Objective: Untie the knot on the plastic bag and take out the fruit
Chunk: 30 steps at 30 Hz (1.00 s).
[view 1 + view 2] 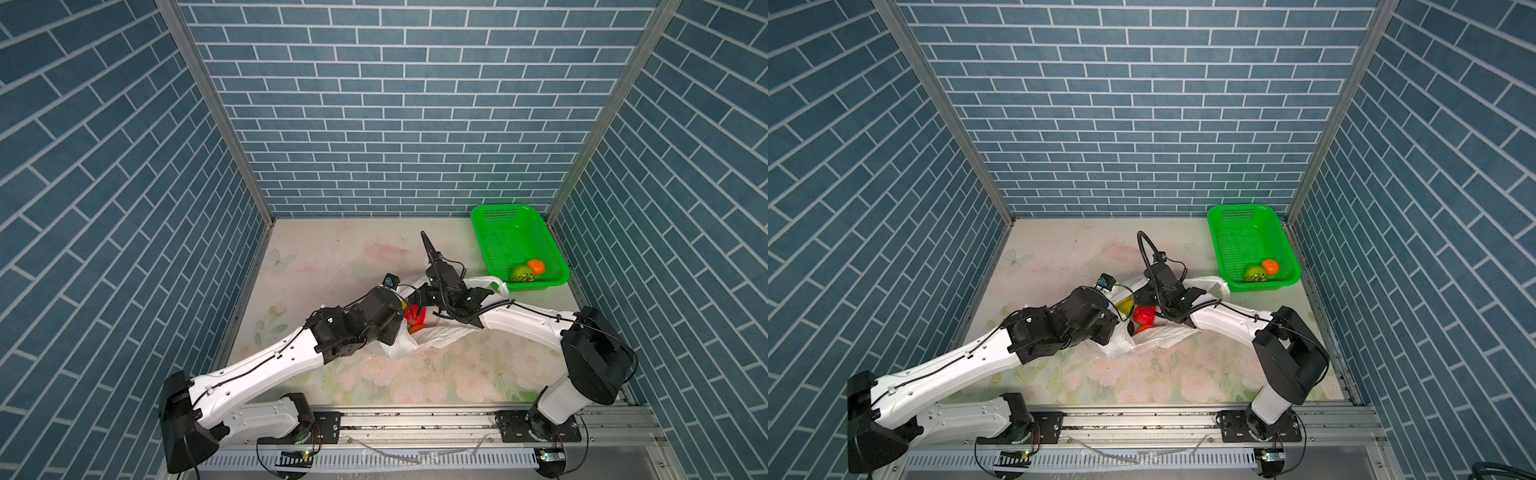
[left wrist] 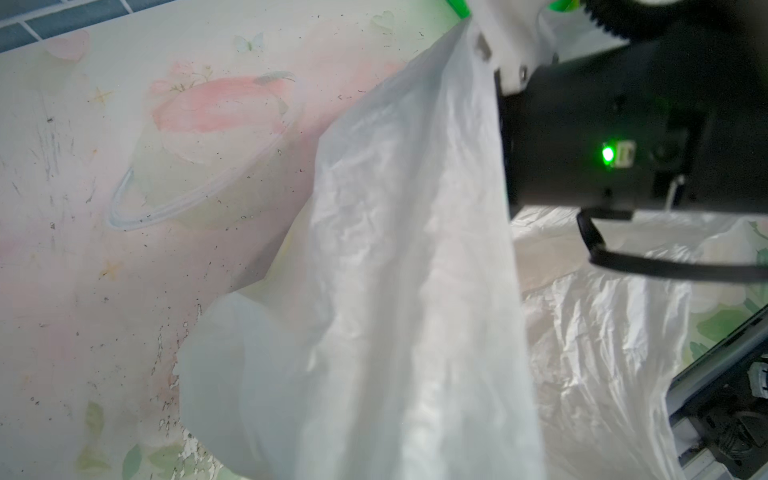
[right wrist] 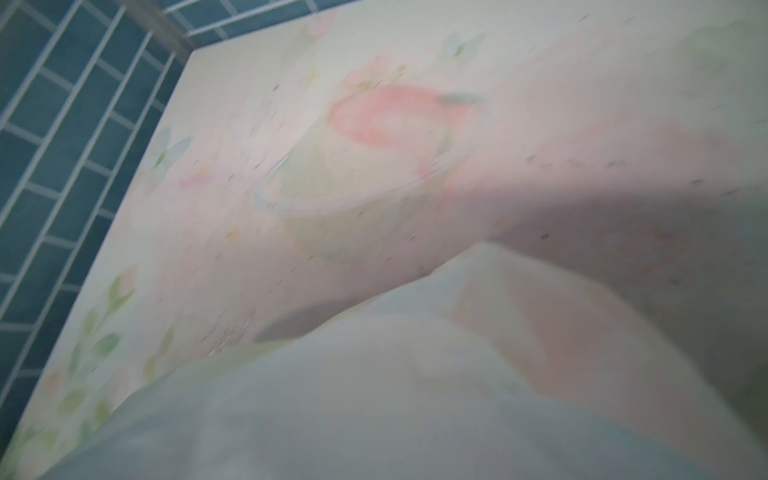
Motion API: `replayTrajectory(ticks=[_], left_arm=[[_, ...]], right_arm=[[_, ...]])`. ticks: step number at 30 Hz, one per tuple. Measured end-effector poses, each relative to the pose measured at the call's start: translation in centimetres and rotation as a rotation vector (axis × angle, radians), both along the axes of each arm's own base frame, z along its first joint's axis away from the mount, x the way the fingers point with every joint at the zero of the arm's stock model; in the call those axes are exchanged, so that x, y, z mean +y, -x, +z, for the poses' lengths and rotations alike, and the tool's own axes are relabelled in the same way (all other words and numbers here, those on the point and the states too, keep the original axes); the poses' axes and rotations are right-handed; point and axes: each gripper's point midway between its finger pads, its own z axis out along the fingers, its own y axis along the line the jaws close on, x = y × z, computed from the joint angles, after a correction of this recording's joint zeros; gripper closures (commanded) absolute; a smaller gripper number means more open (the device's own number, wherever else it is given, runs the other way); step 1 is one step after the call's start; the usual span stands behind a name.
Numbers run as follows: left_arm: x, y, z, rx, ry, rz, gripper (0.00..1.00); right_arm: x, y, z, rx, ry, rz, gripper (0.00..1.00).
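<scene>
The plastic bag (image 1: pixel 419 338) (image 1: pixel 1158 334) lies crumpled mid-table with its mouth open upward. Inside it I see the fruit: a red one (image 1: pixel 415 314) (image 1: pixel 1144 314), an orange one (image 1: pixel 417 329) and a yellow-green one (image 1: pixel 1124 306). The knot is out of view. My left gripper (image 1: pixel 401 293) sits at the bag's left rim, shut on the bag; in the left wrist view taut film (image 2: pixel 395 270) covers its jaws. My right gripper (image 1: pixel 419 296) hangs over the bag's back rim. Blurred film (image 3: pixel 374 395) hides its jaws in the right wrist view.
A green basket (image 1: pixel 540 285) (image 1: pixel 1266 287) stands at the back right, touching the bag's far handle. It holds a speckled yellow-green ball (image 1: pixel 522 273) and a small orange piece (image 1: pixel 536 266). The right arm's black wrist (image 2: pixel 602 124) is close beside my left gripper.
</scene>
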Motion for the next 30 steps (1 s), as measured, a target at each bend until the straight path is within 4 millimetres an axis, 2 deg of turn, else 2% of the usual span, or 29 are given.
replayTrajectory(ticks=[3,9,14,18,20,22,27,30], left_arm=[[-0.5,-0.4,-0.5,-0.008,-0.017,-0.012,1.0],[-1.8,-2.2,-1.8,-0.023,-0.109,-0.037,1.0],[-3.6,-4.9,0.7,-0.097,-0.126,-0.041,1.0],[-4.1,-6.6,3.1,-0.152,-0.115,-0.037,1.0],[-4.2,-6.9,3.7,-0.165,-0.111,-0.04,1.0],[-4.4,-6.9,3.8,-0.162,-0.104,-0.049,1.0],[-5.4,-6.6,1.9,-0.097,-0.098,-0.066,1.0],[-5.4,-6.2,0.6,-0.057,-0.09,-0.054,1.0]], right_arm=[[-3.6,-3.4,1.2,-0.09,0.047,-0.124,0.14],[-11.2,-6.6,3.2,-0.172,0.172,-0.319,0.14],[-16.6,-7.0,6.3,-0.237,0.227,-0.434,0.14],[-19.3,-5.9,8.0,-0.264,0.26,-0.474,0.14],[-19.4,-5.4,8.3,-0.258,0.262,-0.458,0.14],[-18.8,-5.1,7.6,-0.223,0.254,-0.409,0.15],[-15.3,-2.8,4.2,-0.072,0.226,-0.217,0.15],[-12.5,-0.7,3.6,-0.027,0.199,-0.113,0.15]])
